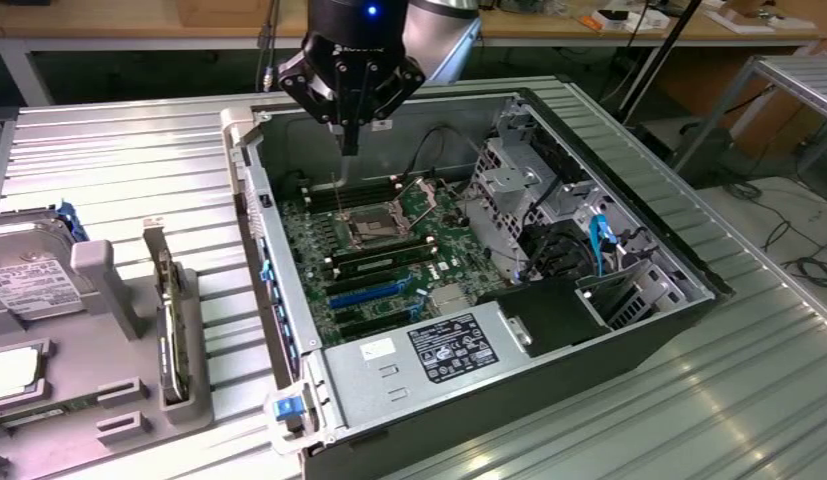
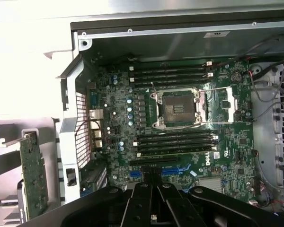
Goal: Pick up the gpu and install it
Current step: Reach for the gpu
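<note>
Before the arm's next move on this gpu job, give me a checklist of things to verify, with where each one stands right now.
1. Nothing carried in the gripper: ok, it is shut with nothing in it.
2. Fingers apart to take a card: not ok, they are shut.
3. gpu in place: ok, it stands on edge in the grey holder, beside the computer case on the exterior view's left.
4. Gripper at the gpu: not ok, it hangs over the motherboard, apart from the card.
5. Case open: ok, the board is exposed.
6. Blue expansion slots free: ok, no card sits in them.
</note>
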Robot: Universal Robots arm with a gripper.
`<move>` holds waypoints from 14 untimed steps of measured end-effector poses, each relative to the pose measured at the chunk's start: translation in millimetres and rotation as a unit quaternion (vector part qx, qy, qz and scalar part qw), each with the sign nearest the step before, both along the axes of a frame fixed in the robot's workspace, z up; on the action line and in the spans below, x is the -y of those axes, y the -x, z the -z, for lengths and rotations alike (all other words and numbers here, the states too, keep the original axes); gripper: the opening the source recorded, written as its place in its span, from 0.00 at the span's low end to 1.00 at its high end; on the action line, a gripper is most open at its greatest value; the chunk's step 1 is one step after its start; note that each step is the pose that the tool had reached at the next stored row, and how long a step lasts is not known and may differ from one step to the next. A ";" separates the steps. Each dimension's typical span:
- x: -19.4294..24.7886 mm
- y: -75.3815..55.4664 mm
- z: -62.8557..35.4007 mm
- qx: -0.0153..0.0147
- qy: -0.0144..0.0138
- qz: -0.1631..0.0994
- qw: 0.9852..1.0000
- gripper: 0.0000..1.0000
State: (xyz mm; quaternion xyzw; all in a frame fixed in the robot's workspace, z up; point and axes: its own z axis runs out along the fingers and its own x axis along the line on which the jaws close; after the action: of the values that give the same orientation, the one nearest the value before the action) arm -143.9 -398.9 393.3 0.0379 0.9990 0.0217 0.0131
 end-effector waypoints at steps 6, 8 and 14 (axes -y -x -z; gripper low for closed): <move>0.0 5.0 0.0 0.000 0.000 0.000 1.000 0.11; 0.0 6.8 0.0 0.000 0.000 0.000 1.000 0.11; 0.0 13.4 0.0 0.000 0.000 0.000 1.000 0.11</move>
State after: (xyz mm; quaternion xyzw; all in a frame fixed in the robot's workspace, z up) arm -157.2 -398.9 393.3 0.0378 0.9990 0.0217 0.0131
